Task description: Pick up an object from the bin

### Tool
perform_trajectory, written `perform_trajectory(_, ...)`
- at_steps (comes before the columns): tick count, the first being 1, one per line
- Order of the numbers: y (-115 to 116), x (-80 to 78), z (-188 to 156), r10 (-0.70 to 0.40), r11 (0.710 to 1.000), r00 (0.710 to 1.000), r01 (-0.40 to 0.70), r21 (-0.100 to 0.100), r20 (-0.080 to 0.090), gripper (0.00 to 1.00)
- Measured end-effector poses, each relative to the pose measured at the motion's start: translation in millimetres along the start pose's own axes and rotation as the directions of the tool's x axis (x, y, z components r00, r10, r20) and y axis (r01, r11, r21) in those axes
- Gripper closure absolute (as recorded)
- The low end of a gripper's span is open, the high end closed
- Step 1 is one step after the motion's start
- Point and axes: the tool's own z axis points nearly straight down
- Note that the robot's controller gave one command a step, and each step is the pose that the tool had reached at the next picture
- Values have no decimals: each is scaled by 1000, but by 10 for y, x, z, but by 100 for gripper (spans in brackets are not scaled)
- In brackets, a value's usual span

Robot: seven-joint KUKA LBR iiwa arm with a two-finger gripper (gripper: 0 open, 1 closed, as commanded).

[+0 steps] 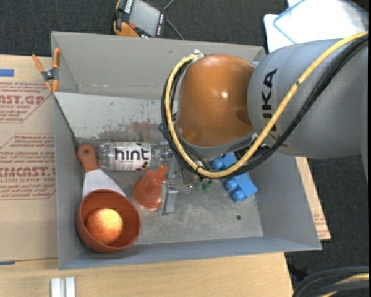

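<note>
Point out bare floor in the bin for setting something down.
Bare grey floor runs along the near wall, between the orange bowl-shaped scoop and the blue plastic blocks. A thinner strip lies behind the clear plastic "hint" bottle, against the back wall. Crowded mid-left: bottle, translucent orange piece and pincer bunch together.

We note grey metal bin (pixel 111 60), floor speckled rust-red. Clear plastic bottle (pixel 127 156): white label, black "hint" lettering. Translucent orange-red plastic cup (pixel 148 192). Round orange bowl (pixel 85 235); yellow-orange ball (pixel 105 223). Blue plastic blocks (pixel 240 187). White scoop (pixel 99 181), orange handle. Glossy orange wrist cover (pixel 213 101), yellow and black cables (pixel 167 98), grey arm (pixel 321 116).
</note>
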Motion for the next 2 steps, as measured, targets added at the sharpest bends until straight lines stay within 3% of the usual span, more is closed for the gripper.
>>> perform_trajectory(1,-7,-17,-33,1,1000,1000,-1,-1,8,0)
perform_trajectory(2,588,200,1191,-189,982,982,189,0,8,0)
